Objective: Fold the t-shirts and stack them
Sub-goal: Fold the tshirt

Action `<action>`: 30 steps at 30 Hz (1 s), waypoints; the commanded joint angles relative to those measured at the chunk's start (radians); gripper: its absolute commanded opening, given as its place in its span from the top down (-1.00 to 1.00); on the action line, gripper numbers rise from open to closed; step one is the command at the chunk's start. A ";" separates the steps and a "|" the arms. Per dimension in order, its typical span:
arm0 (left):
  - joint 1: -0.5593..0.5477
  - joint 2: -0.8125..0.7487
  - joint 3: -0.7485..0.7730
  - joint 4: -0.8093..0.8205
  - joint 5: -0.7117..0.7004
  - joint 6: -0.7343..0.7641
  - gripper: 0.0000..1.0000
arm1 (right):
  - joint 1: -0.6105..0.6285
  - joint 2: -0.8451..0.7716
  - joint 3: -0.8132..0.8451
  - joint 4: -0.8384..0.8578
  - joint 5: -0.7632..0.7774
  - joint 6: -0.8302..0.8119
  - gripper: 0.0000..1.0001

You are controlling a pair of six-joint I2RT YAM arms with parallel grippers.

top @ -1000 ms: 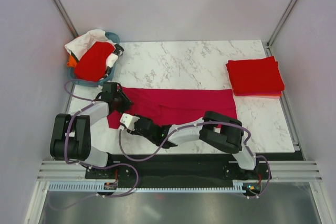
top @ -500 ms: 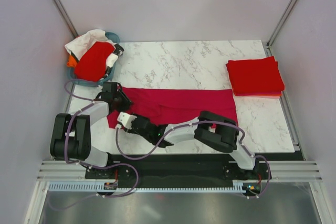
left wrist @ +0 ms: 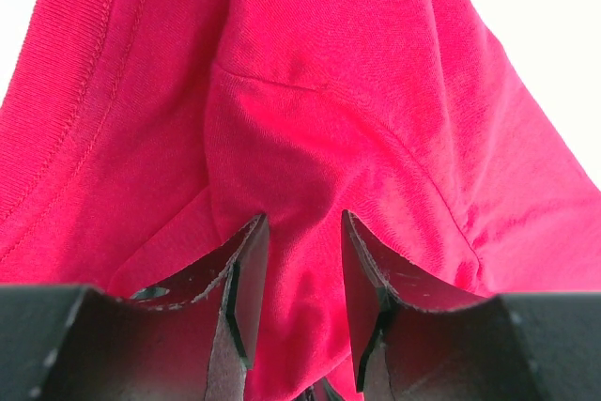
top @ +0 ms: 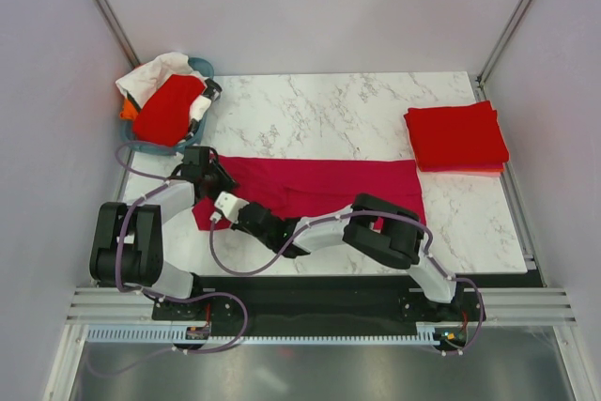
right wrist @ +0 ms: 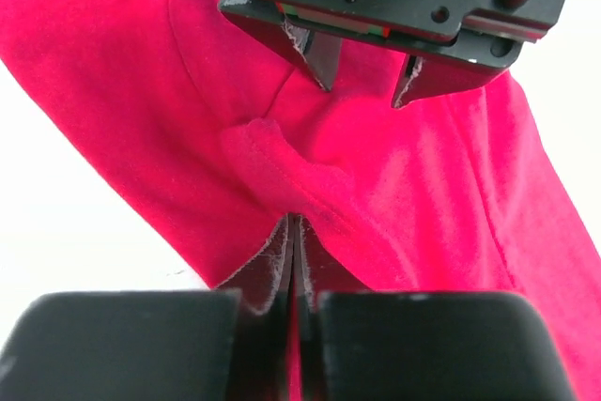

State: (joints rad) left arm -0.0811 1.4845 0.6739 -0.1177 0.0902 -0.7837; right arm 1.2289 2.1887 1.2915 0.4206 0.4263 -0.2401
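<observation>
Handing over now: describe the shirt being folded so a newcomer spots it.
On the white marbled table, look between the teal plastic basket and the folded stack of bright red shirts. The deep crimson-pink cotton shirt lies there, the only one spread out.

No legible text, brand, number or sign in any view; crimson t-shirt [left wrist: 310, 91] fabric plain, unprinted.
</observation>
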 commanded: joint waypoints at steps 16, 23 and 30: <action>-0.002 0.022 0.007 -0.033 -0.012 0.012 0.10 | -0.037 -0.106 0.049 -0.161 -0.161 0.108 0.23; -0.002 0.022 0.009 -0.034 -0.012 0.012 0.10 | -0.074 -0.043 0.138 -0.206 -0.207 0.145 0.21; -0.002 0.022 0.009 -0.036 -0.010 0.012 0.10 | -0.085 -0.003 0.158 -0.221 -0.268 0.150 0.14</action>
State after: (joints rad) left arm -0.0811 1.4853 0.6743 -0.1177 0.0898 -0.7837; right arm 1.1427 2.1674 1.4223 0.2081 0.2131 -0.1081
